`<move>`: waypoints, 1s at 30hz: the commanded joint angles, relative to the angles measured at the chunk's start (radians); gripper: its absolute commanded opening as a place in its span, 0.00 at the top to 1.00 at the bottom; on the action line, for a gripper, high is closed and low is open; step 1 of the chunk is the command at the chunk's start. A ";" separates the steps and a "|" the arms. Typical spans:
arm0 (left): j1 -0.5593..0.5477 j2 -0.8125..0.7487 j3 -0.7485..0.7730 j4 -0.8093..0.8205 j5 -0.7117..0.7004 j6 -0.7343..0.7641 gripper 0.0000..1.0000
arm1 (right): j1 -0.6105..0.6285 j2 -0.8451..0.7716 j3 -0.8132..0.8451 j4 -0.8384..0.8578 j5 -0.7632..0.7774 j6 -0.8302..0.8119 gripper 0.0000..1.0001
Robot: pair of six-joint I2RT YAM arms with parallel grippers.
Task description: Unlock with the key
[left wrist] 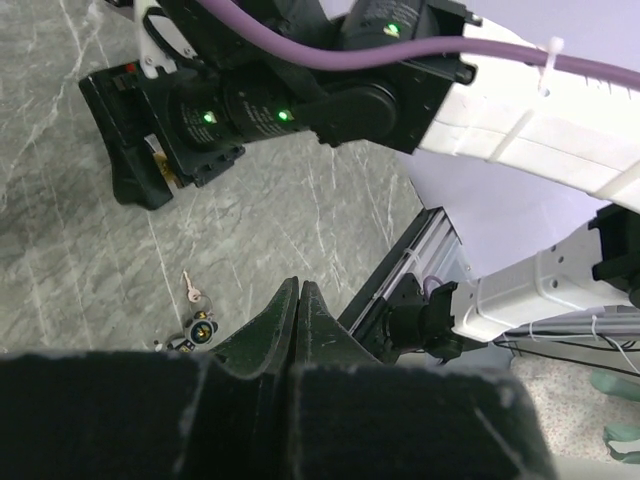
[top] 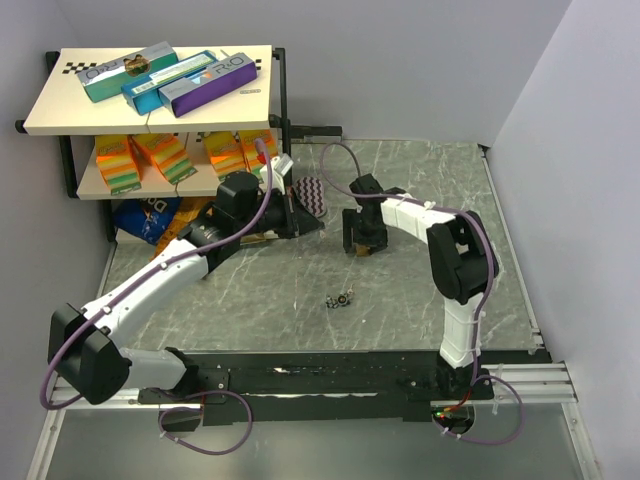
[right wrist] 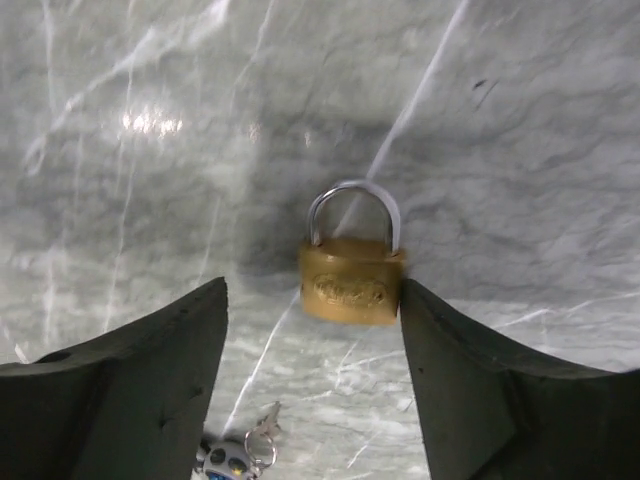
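Observation:
A small brass padlock [right wrist: 352, 281] with a silver shackle rests on the marble table. My right gripper [right wrist: 315, 300] is open and points down over it. The lock lies between the fingertips, close against the right finger [right wrist: 450, 350]. In the top view the right gripper [top: 362, 244] is at the table's middle back. The key bunch [top: 342, 298] lies on the table nearer the front and also shows in the right wrist view [right wrist: 235, 462] and the left wrist view [left wrist: 196, 326]. My left gripper [left wrist: 298, 298] is shut and empty, held above the table to the left [top: 305, 222].
A two-level shelf [top: 60, 115] with coloured boxes stands at the back left. A blue bag [top: 145, 215] lies beneath it. A black-and-pink striped object [top: 311, 191] lies just behind the left gripper. The black rail [top: 300, 375] runs along the near edge.

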 commanded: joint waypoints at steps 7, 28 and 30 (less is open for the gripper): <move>0.021 0.060 0.012 0.054 -0.007 -0.064 0.99 | -0.119 -0.454 -0.308 0.238 -0.259 -0.073 0.20; 0.024 0.135 -0.109 0.638 0.390 -0.300 0.99 | -0.119 -0.838 -0.446 0.596 -1.014 0.159 0.57; 0.023 0.139 -0.120 0.672 0.406 -0.317 0.99 | -0.119 -0.831 -0.438 0.575 -1.015 0.145 0.58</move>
